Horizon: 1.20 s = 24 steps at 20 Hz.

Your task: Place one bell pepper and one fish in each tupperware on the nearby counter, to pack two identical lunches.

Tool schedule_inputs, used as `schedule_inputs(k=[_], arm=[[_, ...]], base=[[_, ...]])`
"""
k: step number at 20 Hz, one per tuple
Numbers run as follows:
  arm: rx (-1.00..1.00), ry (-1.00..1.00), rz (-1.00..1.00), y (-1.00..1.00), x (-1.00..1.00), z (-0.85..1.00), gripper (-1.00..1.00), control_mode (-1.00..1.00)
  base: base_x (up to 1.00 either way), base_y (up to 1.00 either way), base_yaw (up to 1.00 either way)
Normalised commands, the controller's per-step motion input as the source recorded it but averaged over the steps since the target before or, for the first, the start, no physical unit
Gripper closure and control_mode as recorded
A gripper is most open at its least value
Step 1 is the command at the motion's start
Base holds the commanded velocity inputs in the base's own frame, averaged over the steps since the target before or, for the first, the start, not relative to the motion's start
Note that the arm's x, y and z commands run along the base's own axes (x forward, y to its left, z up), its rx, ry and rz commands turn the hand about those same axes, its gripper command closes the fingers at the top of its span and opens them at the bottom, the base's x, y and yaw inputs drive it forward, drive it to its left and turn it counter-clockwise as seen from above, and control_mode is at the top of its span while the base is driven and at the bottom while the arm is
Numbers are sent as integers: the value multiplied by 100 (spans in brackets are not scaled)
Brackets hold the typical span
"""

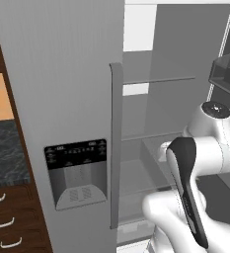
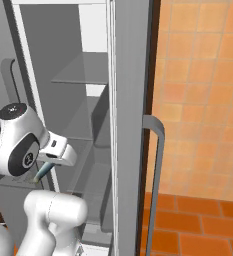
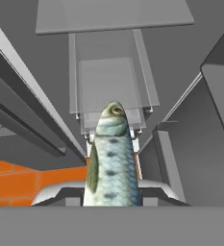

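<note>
In front of fridge (image 1: 156, 113); fish (image 3: 111, 161) lengthwise, head outward

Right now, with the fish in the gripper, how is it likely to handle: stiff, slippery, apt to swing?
The fish juts straight out from the gripper without drooping, so probably stiff. Its scaled, rounded body looks slippery. Most of its length extends past the grip, so it may pivot.

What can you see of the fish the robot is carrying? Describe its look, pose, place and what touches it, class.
The fish is silvery grey-green with rows of dark-spotted scales, a paler belly edge and a rounded head with a small eye. In the hand view it points head-first away from the camera, toward the fridge's glass shelves. Its rear end sits low in the picture where the gripper is shut on it. In the right base view it shows as a slim grey-green shape below the hand.
</note>
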Motion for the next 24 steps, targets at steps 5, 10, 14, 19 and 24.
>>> schedule_inputs(k=[5, 10, 14, 19, 24], arm=[[0, 0, 0, 0, 0, 0, 100, -100], [0, 0, 0, 2, -2, -1, 100, 100], [0, 0, 0, 0, 0, 0, 100, 100], [0, 0, 0, 0, 0, 0, 100, 100], [0, 0, 0, 0, 0, 0, 100, 100]], base=[[0, 0, 0], [-36, 21, 1], [-47, 91, 7], [-16, 100, 6], [0, 100, 9]])
